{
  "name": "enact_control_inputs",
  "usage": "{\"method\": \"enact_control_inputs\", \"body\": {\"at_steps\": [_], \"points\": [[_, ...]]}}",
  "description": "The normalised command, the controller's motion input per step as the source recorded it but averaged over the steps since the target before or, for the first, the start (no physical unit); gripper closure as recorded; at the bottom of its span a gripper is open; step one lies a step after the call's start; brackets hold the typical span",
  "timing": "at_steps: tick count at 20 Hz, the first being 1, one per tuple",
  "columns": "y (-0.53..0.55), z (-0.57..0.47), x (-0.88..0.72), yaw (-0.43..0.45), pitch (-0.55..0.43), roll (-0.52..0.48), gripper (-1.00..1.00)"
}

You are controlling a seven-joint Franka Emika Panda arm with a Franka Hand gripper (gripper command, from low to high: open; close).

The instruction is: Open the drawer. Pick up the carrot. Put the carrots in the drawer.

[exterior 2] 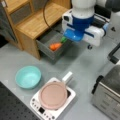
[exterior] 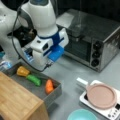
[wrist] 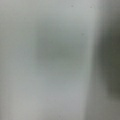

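Observation:
The dark-grey drawer [exterior: 53,96] [exterior 2: 46,51] stands pulled out from the cabinet with the light wooden top [exterior: 15,100] [exterior 2: 35,22]. The orange carrot [exterior: 49,86] [exterior 2: 55,46] lies inside it near the front end. A green piece [exterior: 34,80] [exterior 2: 64,39] rests beside the carrot, and a yellow piece [exterior: 22,71] lies further back. My gripper [exterior: 40,62] hangs high over the table between the drawer and the oven, a little off the carrot, and its fingertips are hidden by the hand's body. The wrist view gives only a blurred grey surface.
A silver toaster oven [exterior: 92,37] [exterior 2: 107,95] stands on the grey table. A pink pan [exterior: 101,95] [exterior 2: 53,95] sits on a white cooker. A teal bowl [exterior: 81,115] [exterior 2: 28,77] is near the cooker.

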Motion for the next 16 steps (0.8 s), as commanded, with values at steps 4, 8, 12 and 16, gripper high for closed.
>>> {"method": "enact_control_inputs", "body": {"at_steps": [4, 8, 12, 16], "points": [[0.13, -0.18, -0.20, -0.130, -0.107, 0.023, -1.00], [0.08, -0.21, -0.28, -0.087, -0.105, -0.011, -1.00], [0.01, -0.19, -0.24, -0.067, -0.121, -0.028, -1.00], [-0.06, -0.16, -0.21, -0.037, -0.149, -0.032, -1.00]]}}
